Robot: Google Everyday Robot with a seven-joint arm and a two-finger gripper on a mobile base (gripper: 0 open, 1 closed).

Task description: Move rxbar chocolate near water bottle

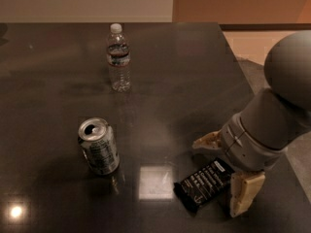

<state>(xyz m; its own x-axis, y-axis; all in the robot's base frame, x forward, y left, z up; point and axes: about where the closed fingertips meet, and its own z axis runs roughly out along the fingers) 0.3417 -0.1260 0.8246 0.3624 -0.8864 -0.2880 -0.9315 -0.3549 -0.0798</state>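
The rxbar chocolate [206, 182], a flat black wrapper with white lettering, lies on the dark table [194, 72] near its front right. My gripper [224, 171] is open, low over the bar's right end. One cream finger [206, 142] is behind the bar and the other [243, 194] is in front of it, to the right. The water bottle [119, 57], clear with a white cap and dark label band, stands upright far off at the back left of the bar.
A silver drink can [99, 146] stands upright to the left of the bar, between it and the bottle's side of the table. The table's right edge [252, 89] runs close to my arm. A bright light reflection [155, 182] lies beside the bar.
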